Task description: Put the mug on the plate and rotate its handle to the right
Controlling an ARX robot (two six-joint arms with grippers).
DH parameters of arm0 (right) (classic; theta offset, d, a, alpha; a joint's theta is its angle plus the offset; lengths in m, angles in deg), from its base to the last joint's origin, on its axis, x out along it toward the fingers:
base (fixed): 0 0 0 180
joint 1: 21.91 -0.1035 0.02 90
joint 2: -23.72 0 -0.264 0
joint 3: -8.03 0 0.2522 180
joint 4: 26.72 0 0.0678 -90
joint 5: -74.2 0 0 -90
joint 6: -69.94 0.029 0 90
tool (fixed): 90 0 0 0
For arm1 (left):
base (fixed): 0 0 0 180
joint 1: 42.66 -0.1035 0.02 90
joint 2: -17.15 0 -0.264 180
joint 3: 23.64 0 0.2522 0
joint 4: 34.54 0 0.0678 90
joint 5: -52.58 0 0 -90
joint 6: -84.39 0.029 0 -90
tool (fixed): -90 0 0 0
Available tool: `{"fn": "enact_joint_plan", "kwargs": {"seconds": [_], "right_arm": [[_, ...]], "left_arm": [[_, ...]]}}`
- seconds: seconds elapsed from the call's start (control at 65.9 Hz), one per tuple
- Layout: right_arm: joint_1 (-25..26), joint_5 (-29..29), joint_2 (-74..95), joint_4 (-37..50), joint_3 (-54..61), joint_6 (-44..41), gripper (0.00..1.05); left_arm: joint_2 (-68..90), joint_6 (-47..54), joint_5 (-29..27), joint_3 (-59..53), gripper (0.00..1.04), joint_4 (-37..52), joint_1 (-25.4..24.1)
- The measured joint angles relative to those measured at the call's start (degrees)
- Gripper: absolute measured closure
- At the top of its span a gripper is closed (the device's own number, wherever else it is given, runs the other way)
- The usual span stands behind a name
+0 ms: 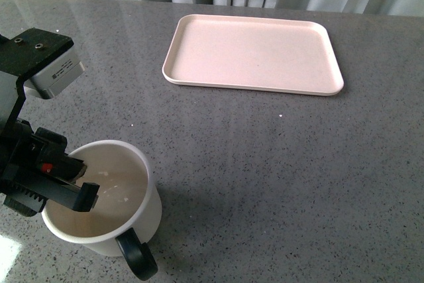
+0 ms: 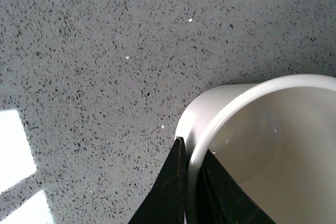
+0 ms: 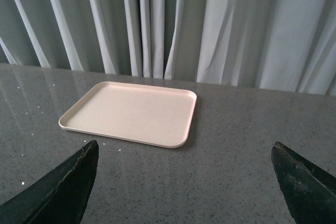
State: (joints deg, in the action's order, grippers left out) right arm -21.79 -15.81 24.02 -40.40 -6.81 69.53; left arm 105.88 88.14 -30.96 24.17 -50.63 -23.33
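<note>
The left fingers (image 2: 165, 198) clamp the rim of the mug (image 1: 106, 197), one inside and one outside, likely to carry it; its handle (image 1: 136, 256) points near. The mug is at the near left of the bench (image 1: 278, 177), well apart from the bare plate (image 1: 252, 54), farther right. The right fingers (image 3: 63, 187) gape apart.

White mug (image 1: 127, 182), creamy off-white inside, and there's the glossy black handle (image 1: 136, 257). Plate (image 1: 252, 54): plain pale pink. Counter (image 1: 265, 177): grey, peppered with dark and white specks. Left gripper (image 1: 85, 197): black. Curtains (image 3: 236, 24): pale grey-white.
</note>
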Motion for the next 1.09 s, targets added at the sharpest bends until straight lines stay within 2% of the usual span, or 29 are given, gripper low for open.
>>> {"fn": "enact_joint_plan", "kwargs": {"seconds": [0.258, 0.395, 0.744, 0.85, 1.093], "right_arm": [[0.0, 0.0, 0.0, 0.0, 0.0, 0.0, 0.09], [0.0, 0.0, 0.0, 0.0, 0.0, 0.0, 0.09], [0.0, 0.0, 0.0, 0.0, 0.0, 0.0, 0.09], [0.0, 0.0, 0.0, 0.0, 0.0, 0.0, 0.09], [0.0, 0.0, 0.0, 0.0, 0.0, 0.0, 0.09]], "left_arm": [[-1.5, 0.0, 0.0, 0.4, 1.03, -3.1, -0.1], [-2.1, -0.1, 0.2, 4.2, 1.03, -6.1, -0.5], [10.4, -1.7, 0.5, 27.3, 1.03, -11.3, -0.8], [18.4, -3.2, 0.4, 39.0, 1.03, -13.9, 0.5], [29.4, -4.4, 0.2, 55.9, 1.03, -20.0, 3.3]]}}
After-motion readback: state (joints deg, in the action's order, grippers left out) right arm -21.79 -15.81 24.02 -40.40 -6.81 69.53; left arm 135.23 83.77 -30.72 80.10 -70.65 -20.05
